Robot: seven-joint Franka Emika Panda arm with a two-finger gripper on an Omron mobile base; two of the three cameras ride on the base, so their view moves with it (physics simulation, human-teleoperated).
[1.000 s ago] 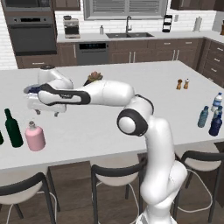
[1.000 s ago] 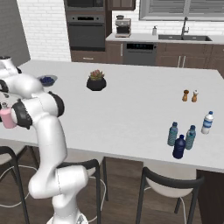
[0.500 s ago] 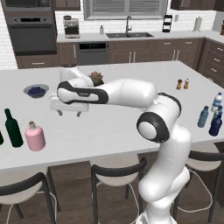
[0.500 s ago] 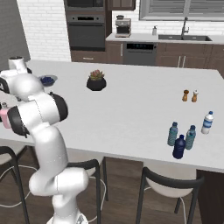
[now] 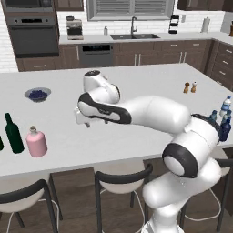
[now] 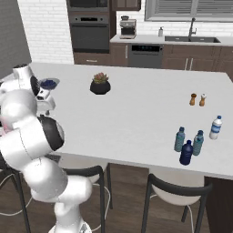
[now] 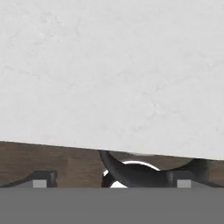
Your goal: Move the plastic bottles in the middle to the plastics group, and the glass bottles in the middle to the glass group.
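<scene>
Hovering: gripper [image 5: 83, 119] above the bare white surface [image 5: 136, 86], jaws spread wide, nothing between them
Arm: reaches from 4 o'clock across to centre-left in the left base view, hand high over the surface
Hand view: gripper fingertips [image 7: 43, 180] far apart at 6 o'clock, white surface beyond, a dark stool seat under its edge
Glass bottle: pale-pink bottle [image 5: 36, 142] upright at 9 o'clock of the gripper, near the front edge, apart from it
Glass group: dark green bottle [image 5: 13, 134] just beside the pink one, at its 9 o'clock, not touching
Plastics group: blue and clear bottles [image 6: 195, 140] clustered near the front right edge at 3 o'clock, well apart from the gripper; same cluster [image 5: 222, 119] partly behind the arm in the left base view
Shakers: salt and pepper shakers [image 6: 197, 99] at 12 o'clock of the plastics group
Bowl: blue bowl [image 5: 37, 94] at 10 o'clock of the gripper
Plant: dark potted plant [image 6: 100, 84] mid-surface toward the back
</scene>
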